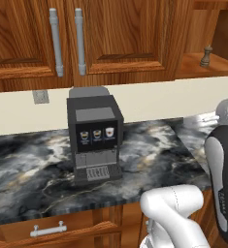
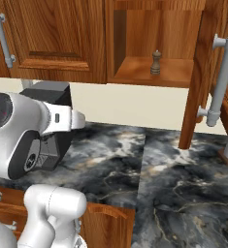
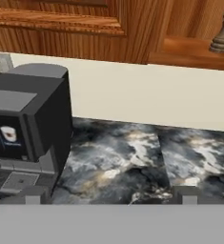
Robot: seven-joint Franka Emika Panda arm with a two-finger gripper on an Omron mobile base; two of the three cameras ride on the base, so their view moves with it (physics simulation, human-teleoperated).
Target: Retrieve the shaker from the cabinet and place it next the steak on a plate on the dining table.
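The shaker stands upright on the floor of the open compartment of the cabinet, near the middle of that wooden shelf and apart from its side walls; in the left base view the shaker sits at about two o'clock, and in the hand view the shaker is at about two o'clock, by the right edge. The closed cabinet doors to the left carry grey bar handles. Below the cabinet runs a cream wall strip with a grey outlet; below that lies the black-and-grey marbled table. A black coffee machine stands on the table against the wall, at about nine o'clock from the shaker's compartment and well below it. The hand hovers well above the table, just right of the coffee machine; its fingertips stand wide apart with nothing between them, well apart from the shaker. A drawer front with a pale handle shows beneath the table edge.
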